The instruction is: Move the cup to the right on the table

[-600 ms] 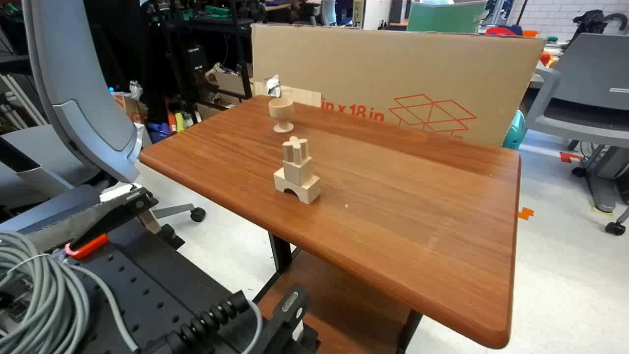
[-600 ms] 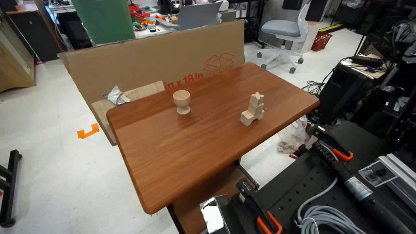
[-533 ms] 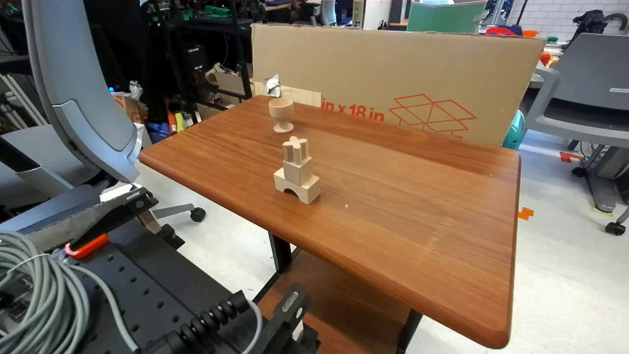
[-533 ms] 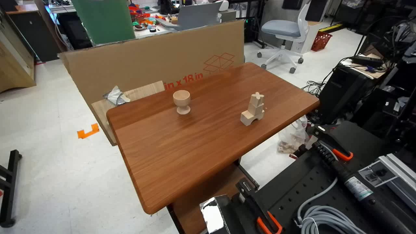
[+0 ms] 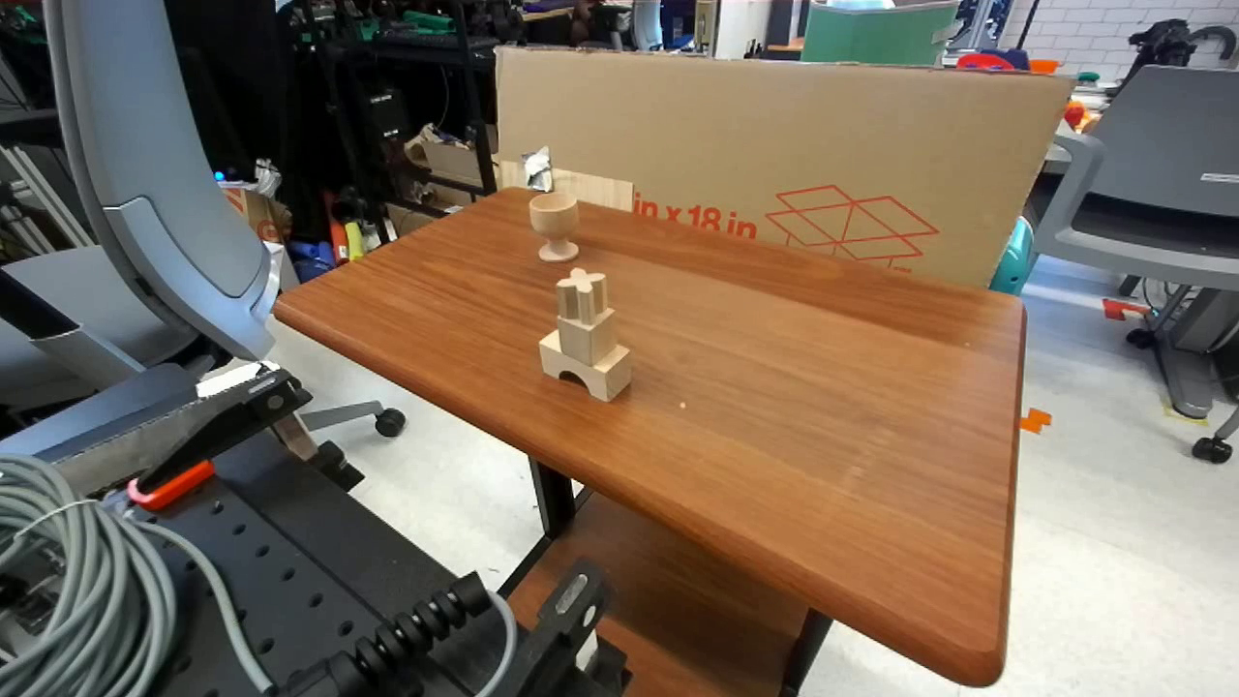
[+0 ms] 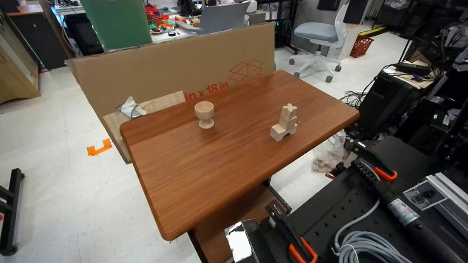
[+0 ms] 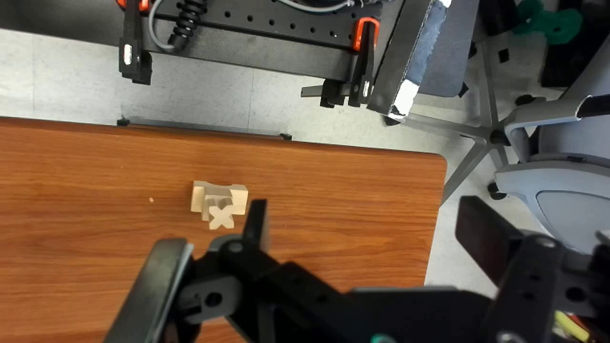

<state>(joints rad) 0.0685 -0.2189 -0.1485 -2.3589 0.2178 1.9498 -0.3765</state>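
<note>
The cup (image 5: 554,217) is a small light tan wooden goblet with a round bowl on a short foot. It stands upright on the reddish-brown table (image 5: 794,387), near the edge by the cardboard. An exterior view also shows the cup (image 6: 204,110) on the table (image 6: 190,164). In the wrist view my gripper (image 7: 363,210) is wide open with nothing between its fingers. It is above the table (image 7: 343,190), over one end, with a finger past that edge. The cup is not visible in the wrist view. The gripper and arm are out of both exterior views.
A tower of pale wooden blocks (image 5: 587,344) stands on the table, also in the wrist view (image 7: 220,205) left of the gripper. A big cardboard sheet (image 6: 164,69) stands along one long edge. A black perforated bench (image 7: 286,28) with clamps lies past the opposite edge. Chairs (image 5: 165,174) stand around.
</note>
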